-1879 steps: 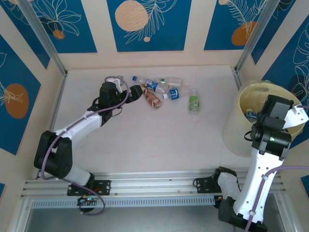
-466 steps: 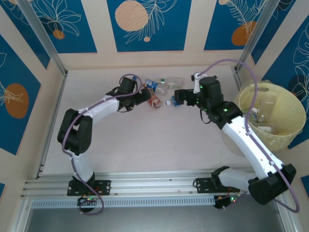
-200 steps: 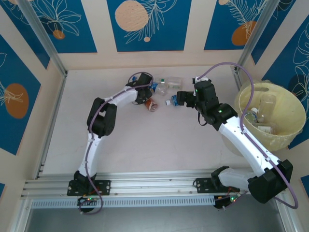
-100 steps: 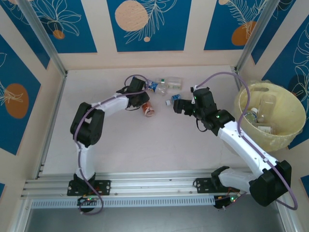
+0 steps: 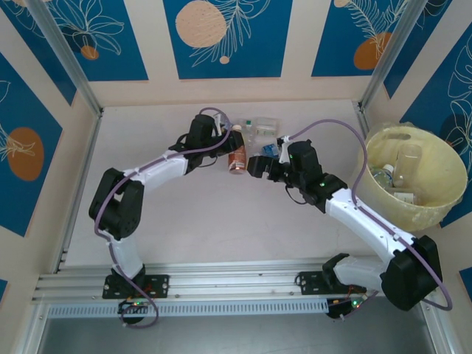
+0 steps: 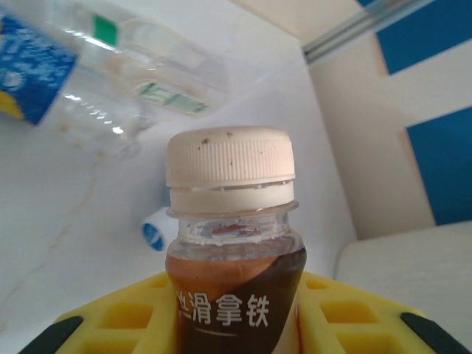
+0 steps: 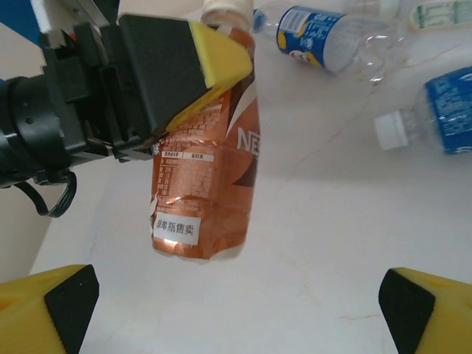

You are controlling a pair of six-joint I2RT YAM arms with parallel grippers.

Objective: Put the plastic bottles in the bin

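Right gripper (image 5: 253,165) hangs wide open over the middle of the table (image 5: 184,214), facing the red-brown bottle (image 7: 206,184), which the left gripper (image 5: 228,142) clamps just below the cap. Beyond, loose bottles (image 5: 259,127) lie near the far edge; the bin (image 5: 417,127) sits at the right edge.

Bright, even light, soft shadows, little blur.

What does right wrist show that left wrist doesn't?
Right wrist: the left gripper from outside, clamped on the brown bottle, which is seen full length, and the right gripper open below. Left wrist: the wall's blue panels and rail. Both: the brown bottle, a blue-label bottle lying on the table.
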